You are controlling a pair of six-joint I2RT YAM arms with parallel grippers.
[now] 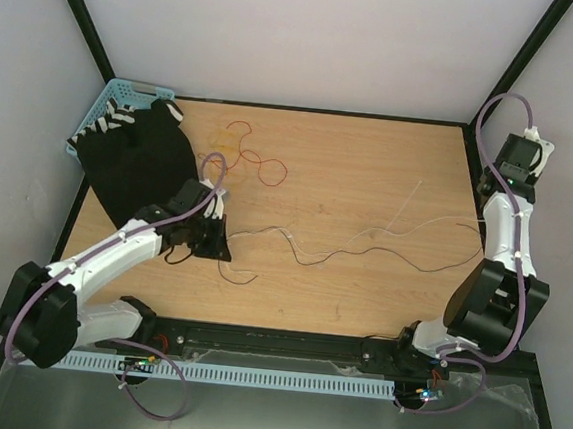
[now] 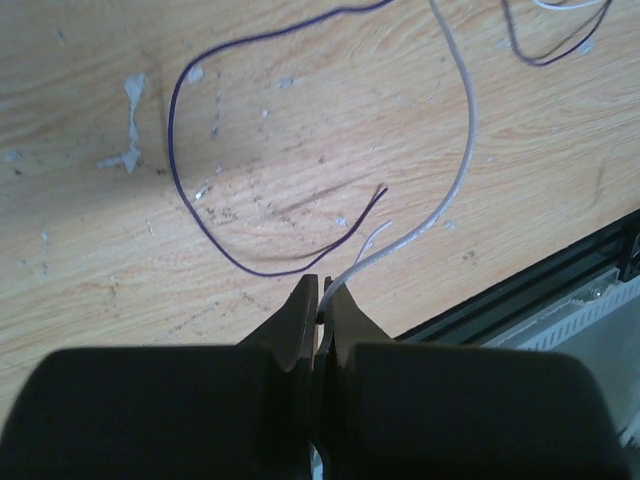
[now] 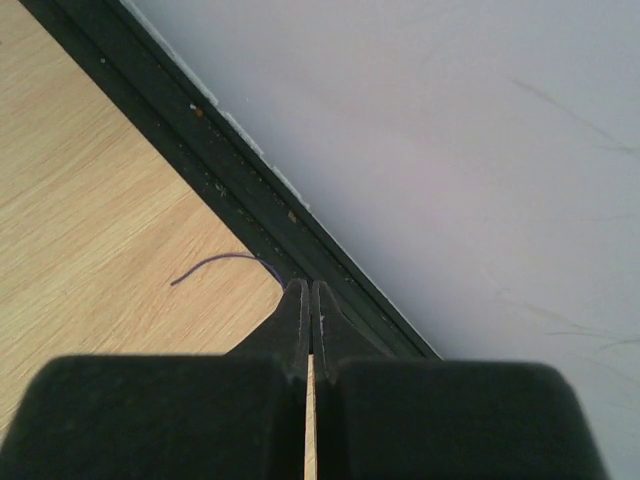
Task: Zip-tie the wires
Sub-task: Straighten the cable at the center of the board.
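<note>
The wires (image 1: 364, 247) run crosswise over the near half of the table (image 1: 372, 152), from the left gripper (image 2: 320, 298), clenched on the end of a whitish strand (image 2: 466, 140), toward the right arm (image 1: 506, 234) at the right edge. The right gripper (image 3: 308, 290) is clenched too, a dark strand end (image 3: 210, 264) curling from its tips; whether it is pinched I cannot tell. A thin pale strip (image 1: 405, 205), probably the zip tie, lies just behind the run, nearer the right arm; no writing is readable.
</note>
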